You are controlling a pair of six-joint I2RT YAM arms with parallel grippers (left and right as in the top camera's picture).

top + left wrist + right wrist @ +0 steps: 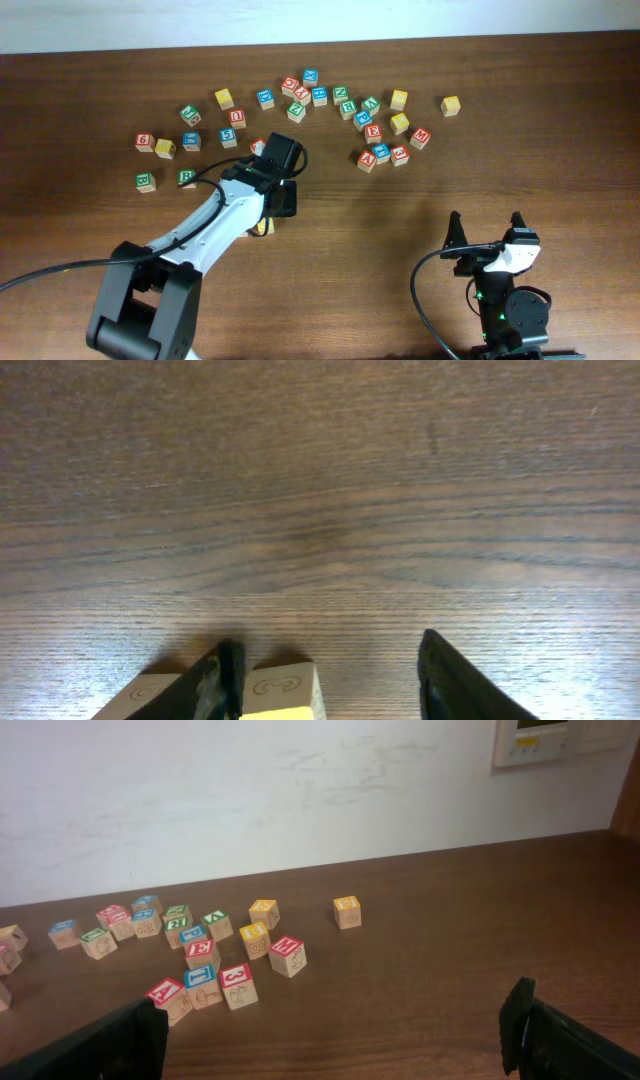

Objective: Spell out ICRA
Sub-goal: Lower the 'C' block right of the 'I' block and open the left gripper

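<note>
My left gripper [283, 200] is low over the middle of the table, pointing down. In the left wrist view its jaws [330, 660] are open. A yellow-topped block [285, 695] sits between them, against the left finger and apart from the right one. A second wooden block [150, 700] lies just outside the left finger. In the overhead view a yellow block [262, 228] shows partly from under the arm. A red A block [367, 159] and a blue I block [201, 982] lie in the far cluster. My right gripper [485, 232] is open and empty at the front right.
Many letter blocks are scattered across the back of the table, from a red one [145, 142] at the left to a yellow one [451, 104] at the right. A white wall [300, 790] rises behind the table's far edge.
</note>
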